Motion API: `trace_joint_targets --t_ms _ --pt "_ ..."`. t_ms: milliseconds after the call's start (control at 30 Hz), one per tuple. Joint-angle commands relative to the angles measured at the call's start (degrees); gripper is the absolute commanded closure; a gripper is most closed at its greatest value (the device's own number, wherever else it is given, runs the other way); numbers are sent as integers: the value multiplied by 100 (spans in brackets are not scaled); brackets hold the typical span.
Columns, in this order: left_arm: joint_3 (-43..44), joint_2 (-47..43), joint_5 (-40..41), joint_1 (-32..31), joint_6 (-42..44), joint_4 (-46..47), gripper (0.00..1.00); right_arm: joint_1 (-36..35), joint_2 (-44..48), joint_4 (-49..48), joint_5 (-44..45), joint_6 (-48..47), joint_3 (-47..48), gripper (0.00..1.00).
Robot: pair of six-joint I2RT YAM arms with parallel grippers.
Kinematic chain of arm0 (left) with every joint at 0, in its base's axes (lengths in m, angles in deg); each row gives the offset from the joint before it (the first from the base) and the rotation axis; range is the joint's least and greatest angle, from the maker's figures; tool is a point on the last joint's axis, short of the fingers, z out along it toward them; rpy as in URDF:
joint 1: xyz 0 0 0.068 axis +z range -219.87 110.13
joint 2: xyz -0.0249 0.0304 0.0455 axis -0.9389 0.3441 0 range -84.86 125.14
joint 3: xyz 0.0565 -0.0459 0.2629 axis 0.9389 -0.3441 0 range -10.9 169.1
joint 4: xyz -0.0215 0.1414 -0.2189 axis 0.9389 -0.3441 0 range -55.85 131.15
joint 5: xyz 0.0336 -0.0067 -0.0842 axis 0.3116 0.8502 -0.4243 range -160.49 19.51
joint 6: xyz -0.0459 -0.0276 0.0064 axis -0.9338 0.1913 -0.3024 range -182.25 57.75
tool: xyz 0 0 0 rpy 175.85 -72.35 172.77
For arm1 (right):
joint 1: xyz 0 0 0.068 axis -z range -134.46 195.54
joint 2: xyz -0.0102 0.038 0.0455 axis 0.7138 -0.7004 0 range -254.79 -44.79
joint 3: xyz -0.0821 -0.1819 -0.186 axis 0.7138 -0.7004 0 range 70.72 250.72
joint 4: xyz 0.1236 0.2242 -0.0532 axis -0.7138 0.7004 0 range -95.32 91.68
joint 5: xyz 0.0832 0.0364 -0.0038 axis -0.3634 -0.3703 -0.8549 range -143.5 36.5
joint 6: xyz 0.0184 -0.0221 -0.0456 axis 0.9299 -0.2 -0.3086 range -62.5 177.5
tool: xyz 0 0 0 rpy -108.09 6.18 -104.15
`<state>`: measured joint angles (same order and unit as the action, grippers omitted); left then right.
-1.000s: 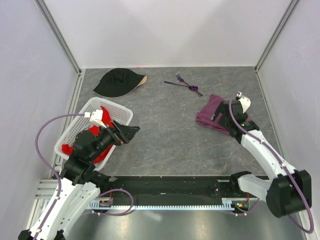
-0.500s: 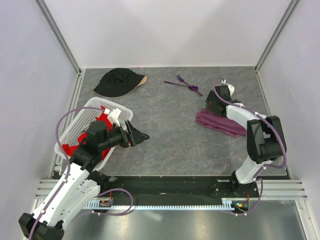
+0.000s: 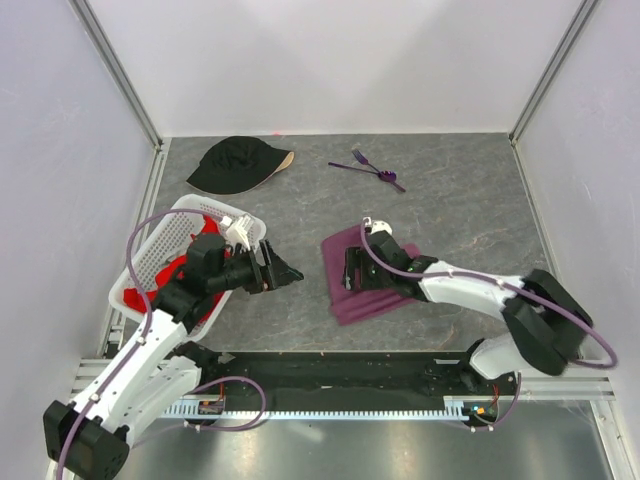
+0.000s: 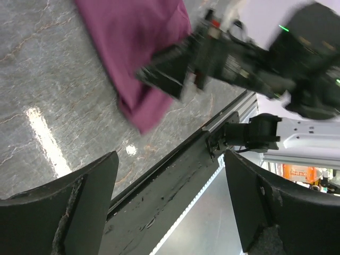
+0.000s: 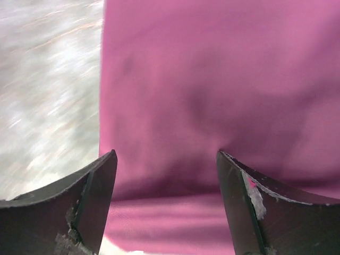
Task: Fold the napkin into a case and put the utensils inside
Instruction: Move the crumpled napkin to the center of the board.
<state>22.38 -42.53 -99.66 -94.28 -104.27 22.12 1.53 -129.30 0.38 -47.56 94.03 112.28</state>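
Note:
The plum-purple napkin (image 3: 372, 290) lies loosely folded near the middle of the table, one flap lapped over the rest. My right gripper (image 3: 349, 271) is down on its left part. In the right wrist view its jaws stand wide, with the napkin (image 5: 212, 79) spread under and between the fingers (image 5: 90, 196). My left gripper (image 3: 288, 272) hovers open and empty beside the basket, pointing at the napkin (image 4: 138, 48). The purple utensils (image 3: 368, 167) lie together at the back of the table, well clear of both grippers. No case shape shows.
A black cap (image 3: 237, 165) sits at the back left. A white lattice basket (image 3: 148, 258) holding a red cloth (image 3: 176, 272) stands at the left edge under my left arm. The black rail (image 3: 330, 368) runs along the near edge.
My right arm swept from the right side toward the table's middle, and the napkin came with it and now lies flatter. My left gripper edged right, off the basket.

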Motion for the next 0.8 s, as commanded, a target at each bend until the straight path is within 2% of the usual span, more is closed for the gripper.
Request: trace_joint_targets --t_ms 0,67,133,167,267,400,533,567,667,700,767 --pt "65 389 -238 -3 142 434 15 -20 1225 317 151 48 88 11" --pt "12 539 -343 -12 -16 731 18 250 1515 967 922 -269 316 5" --pt "30 811 -248 -90 -52 813 23 637 1429 1302 997 -515 475 3" --pt "91 917 -125 -221 -26 804 24 944 1324 1320 954 -777 641 3" --pt "275 1373 637 -468 114 682 25 1245 569 1425 392 -1112 1221 2" --pt "732 2199 1273 -592 264 435 25 1246 -249 1522 -57 -1280 1820 4" --pt "1783 3332 1501 -688 729 145 25 1246 -505 1531 -31 -1193 1795 10" --pt "1979 3874 1589 -749 817 110 25 1254 -496 1531 -22 -1140 1742 12" --pt "2910 4756 1616 -768 1239 -293 24 1263 -339 1601 118 -868 1487 14" --pt "3200 5324 1651 -768 1362 -512 24 1281 -286 1871 301 -728 1443 13" --pt "3790 5715 1730 -811 1705 -822 23 1360 -31 2058 461 -376 1267 11"
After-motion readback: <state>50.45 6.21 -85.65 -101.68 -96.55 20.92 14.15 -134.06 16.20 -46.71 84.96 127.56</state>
